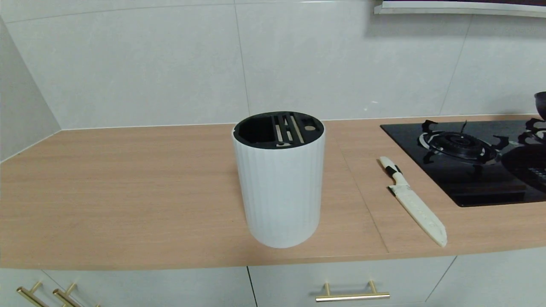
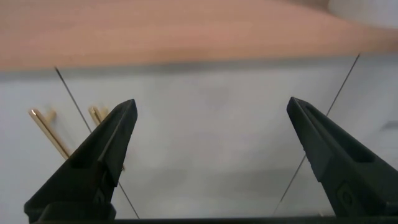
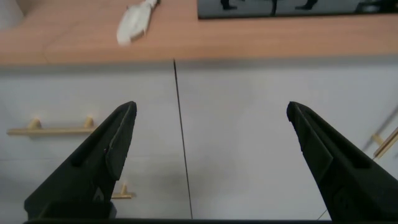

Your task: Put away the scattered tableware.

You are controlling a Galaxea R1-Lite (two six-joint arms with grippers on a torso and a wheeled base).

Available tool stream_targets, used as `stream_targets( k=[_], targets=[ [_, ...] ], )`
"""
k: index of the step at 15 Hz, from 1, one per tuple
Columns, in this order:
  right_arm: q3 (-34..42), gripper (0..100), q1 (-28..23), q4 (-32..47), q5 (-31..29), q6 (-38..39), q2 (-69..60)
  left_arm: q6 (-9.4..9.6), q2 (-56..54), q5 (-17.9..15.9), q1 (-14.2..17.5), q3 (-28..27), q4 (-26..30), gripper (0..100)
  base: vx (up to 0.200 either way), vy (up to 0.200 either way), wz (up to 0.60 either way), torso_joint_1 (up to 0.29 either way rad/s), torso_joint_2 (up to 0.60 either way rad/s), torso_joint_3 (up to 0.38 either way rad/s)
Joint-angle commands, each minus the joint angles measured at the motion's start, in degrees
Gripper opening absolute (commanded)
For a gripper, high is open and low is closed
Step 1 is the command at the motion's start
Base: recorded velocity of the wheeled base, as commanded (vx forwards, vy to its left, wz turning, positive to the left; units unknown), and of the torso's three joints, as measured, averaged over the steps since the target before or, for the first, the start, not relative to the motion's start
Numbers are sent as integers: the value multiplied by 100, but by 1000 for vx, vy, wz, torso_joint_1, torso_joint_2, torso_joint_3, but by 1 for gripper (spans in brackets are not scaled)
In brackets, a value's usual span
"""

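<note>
- The left pincer (image 2: pixel 211 102) hangs empty with its jaws spread wide, low before the pale cabinet fronts (image 2: pixel 205 143). The right pincer (image 3: pixel 211 106) is equally agape and empty.
- Rising from there, either arm could strike the lip of the light wooden worktop (image 1: pixel 128 192) or snag a slim brass drawer handle (image 3: pixel 50 129).
- The white-bladed kitchen knife with a pale, black-banded handle (image 1: pixel 411 200) lies flat near the front edge, tip forward. A clumsy nudge could slide it off, and a shallow pinch may slip.
- The tall white ribbed cylindrical holder with a black slotted top (image 1: pixel 279 187) stands loose to the knife's left. A misaligned blade pressed at its narrow slots could topple it.
</note>
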Motion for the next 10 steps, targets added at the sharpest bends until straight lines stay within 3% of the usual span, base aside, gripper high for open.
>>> stream_targets(
  k=[1,10],
  targets=[
    [1,100,-1,0,1,2,7,-1,5,1,2,1,4,100,0,0,0,212,-500,-276],
    [1,100,-1,0,1,2,7,-1,5,1,2,1,4,100,0,0,0,234,-522,-286]
  ],
)
